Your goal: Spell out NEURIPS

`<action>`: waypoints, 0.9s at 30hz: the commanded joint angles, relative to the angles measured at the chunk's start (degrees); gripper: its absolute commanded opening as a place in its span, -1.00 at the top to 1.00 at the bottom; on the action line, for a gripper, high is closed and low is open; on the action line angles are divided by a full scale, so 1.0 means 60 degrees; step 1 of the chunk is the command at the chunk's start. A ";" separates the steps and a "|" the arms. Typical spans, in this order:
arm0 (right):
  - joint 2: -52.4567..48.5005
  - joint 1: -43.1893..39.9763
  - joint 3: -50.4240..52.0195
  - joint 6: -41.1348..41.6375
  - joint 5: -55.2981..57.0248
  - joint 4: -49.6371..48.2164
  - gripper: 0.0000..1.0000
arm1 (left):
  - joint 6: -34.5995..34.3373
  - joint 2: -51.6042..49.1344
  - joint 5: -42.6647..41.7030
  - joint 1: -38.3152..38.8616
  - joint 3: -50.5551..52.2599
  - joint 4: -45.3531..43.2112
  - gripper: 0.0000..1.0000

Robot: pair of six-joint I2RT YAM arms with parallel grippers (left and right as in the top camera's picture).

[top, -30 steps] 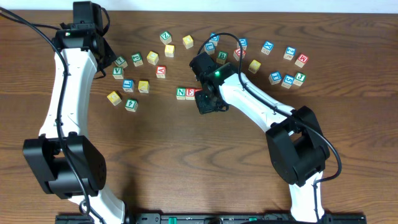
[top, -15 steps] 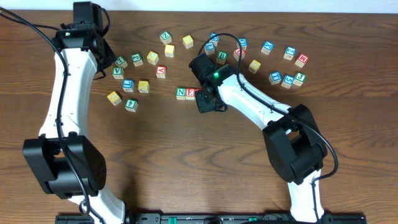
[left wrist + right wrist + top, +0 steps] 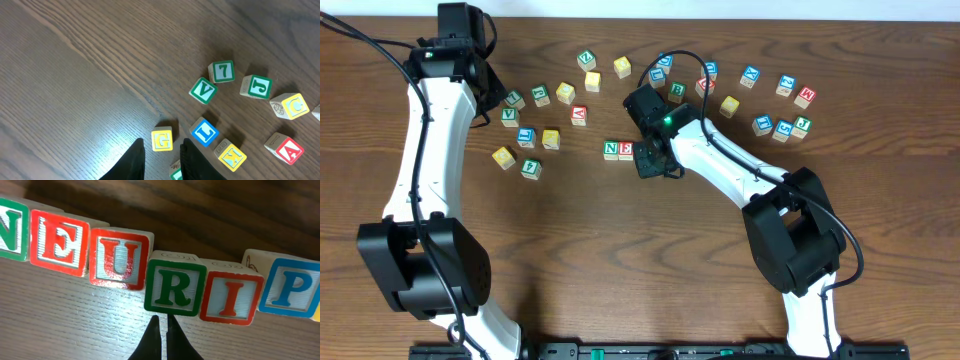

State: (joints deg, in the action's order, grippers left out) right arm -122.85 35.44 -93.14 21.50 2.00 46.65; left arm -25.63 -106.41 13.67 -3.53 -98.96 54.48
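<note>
Right arm (image 3: 720, 165) has swung its elbow a bit to the left since a second ago, and the right gripper (image 3: 652, 160) has crept a hair left with it. Left arm (image 3: 425, 130) and the blocks look the same as before.

Overhead: N (image 3: 611, 149) and E (image 3: 626, 150) sit touching in the middle of the table (image 3: 620, 260), just left of the right gripper. That gripper covers the rest of the row. Loose blocks (image 3: 565, 93) are scattered across the far side, one bunch to the left and one to the right. The left arm reaches to the far left, beside the left bunch.

Left wrist: the left gripper (image 3: 162, 150) hangs over the table with its fingers a little apart and nothing between them. A yellow G (image 3: 162, 139) shows just past the tips, a blue L (image 3: 204, 132) is right of it, and a green V (image 3: 202, 90) is farther off.

Right wrist: the row reads N, E, U (image 3: 120, 258), R (image 3: 175, 287), I (image 3: 231, 297), P (image 3: 292, 287). The blocks are side by side in a slightly bent line, with N cut off at the left edge. U is red here, R green, I red, P blue. The right gripper's fingers are pressed together with nothing in them, tips just on the near side of R. Can't tell if they actually touch it.
</note>
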 commanded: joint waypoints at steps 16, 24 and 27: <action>-0.0149 0.0018 0.0062 0.0087 0.0186 -0.0339 0.98 | 0.0007 -0.0120 0.0051 0.0011 0.0084 0.0058 0.52; -0.0153 0.0015 0.0062 0.0087 0.0186 -0.0419 0.97 | 0.0007 -0.0120 0.0051 0.0011 0.0084 0.0062 0.52; -0.0153 0.0011 0.0062 0.0087 0.0186 -0.0419 0.97 | 0.0007 -0.0120 0.0051 0.0011 0.0084 0.0062 0.52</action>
State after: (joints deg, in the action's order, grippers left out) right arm -122.87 35.44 -93.14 21.50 2.37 44.25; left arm -25.63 -106.41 13.65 -3.53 -98.96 54.48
